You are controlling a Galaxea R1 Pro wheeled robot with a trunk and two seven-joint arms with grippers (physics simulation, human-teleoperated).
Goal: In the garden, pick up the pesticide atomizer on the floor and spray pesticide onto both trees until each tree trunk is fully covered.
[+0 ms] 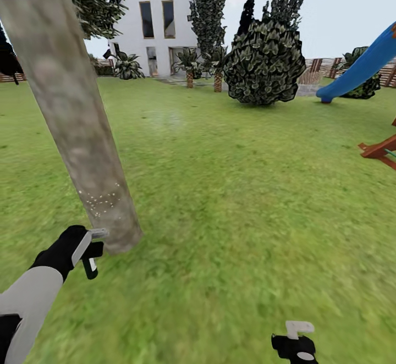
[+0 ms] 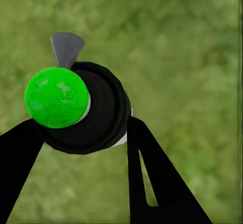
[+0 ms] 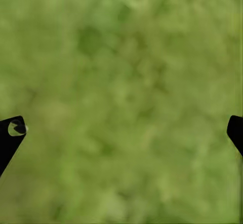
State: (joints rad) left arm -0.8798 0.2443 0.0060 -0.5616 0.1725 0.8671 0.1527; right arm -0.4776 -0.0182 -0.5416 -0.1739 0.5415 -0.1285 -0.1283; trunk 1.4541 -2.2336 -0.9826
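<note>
Green lawn (image 1: 231,188) runs to a white house. The left gripper (image 1: 91,254) pinches the pesticide atomizer (image 2: 86,107) between its fingers, just beside the tree trunk (image 1: 71,116), where pale specks, perhaps spray, show low down. The right gripper (image 3: 121,127) hangs spread. Sweep the nozzle upward and around the bark.

The left gripper (image 2: 83,133) has its 2 black fingers (image 2: 157,178) closed on the pesticide atomizer (image 2: 96,110), a dark bottle with a bright green round end at 9 o'clock. Blurred green lawn (image 2: 192,57) lies behind.
</note>
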